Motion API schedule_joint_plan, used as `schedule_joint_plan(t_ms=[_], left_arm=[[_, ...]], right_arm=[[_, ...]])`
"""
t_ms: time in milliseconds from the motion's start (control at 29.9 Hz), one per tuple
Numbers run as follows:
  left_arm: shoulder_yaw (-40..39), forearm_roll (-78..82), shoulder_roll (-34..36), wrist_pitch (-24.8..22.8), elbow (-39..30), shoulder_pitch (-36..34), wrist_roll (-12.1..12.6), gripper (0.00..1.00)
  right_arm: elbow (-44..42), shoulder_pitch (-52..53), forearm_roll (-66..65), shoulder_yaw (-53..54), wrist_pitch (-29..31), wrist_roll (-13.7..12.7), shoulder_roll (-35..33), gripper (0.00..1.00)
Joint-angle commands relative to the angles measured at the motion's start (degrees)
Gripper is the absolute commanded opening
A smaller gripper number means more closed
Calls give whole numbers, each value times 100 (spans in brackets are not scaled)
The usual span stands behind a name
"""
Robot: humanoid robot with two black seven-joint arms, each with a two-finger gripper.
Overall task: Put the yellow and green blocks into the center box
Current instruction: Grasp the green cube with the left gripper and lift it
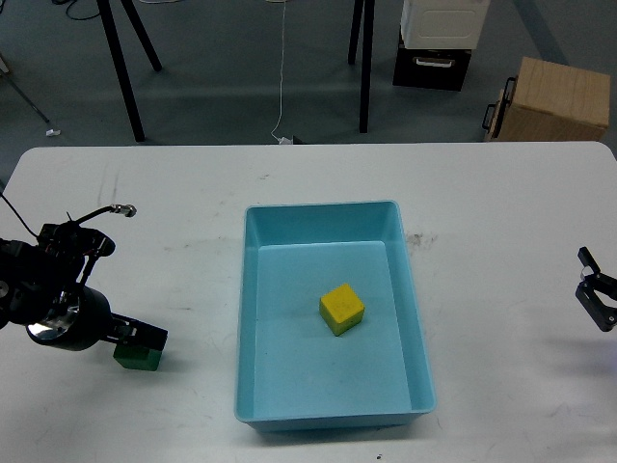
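On a white table (193, 193), the yellow block (342, 308) sits inside the light blue tray (333, 410), while the left gripper (145, 340) pinches the small, probably light and rigid green block (137, 359) by its sides; the right gripper (598, 294) appears spread, empty.

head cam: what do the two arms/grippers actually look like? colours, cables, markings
Left arm: black, bulky rounded housings, a shiny circular metallic face on one joint, thin black cables looping off it, one ending in a small silver connector. Its left gripper is black and blocky. Right gripper: only black angular fingers show at the frame edge. No readable markings on either.
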Motion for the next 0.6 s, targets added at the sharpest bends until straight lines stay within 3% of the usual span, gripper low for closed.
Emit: schedule_joint_plan(t_ms=[0,67,100,167,267,334,435,568], left_arm=[[-8,15,-9,0,5,62,44,100],[-43,59,-18,0,-4,79,96,94],[-52,112,-18,0,5,88,105,86],[-43,348,-79,0,-13,132,149,56],[-43,560,-89,0,-39,185,185,35],[-44,569,-80,0,-39,202,185,13],[-61,569,-45,0,-65,229,185,3],[-446,508,43,0,-206,80,185,1]], right_arm=[[1,0,-21,-4,0,0,8,100],[1,0,-21,-4,0,0,8,100],[1,-8,-21,-4,0,0,8,100],[1,-8,-21,-4,0,0,8,100],[-34,-8,-21,-4,0,0,0,100],[-52,0,-21,-4,0,0,0,100],[-52,-8,-21,5,0,0,0,100],[-52,-8,-30,5,0,0,0,100]])
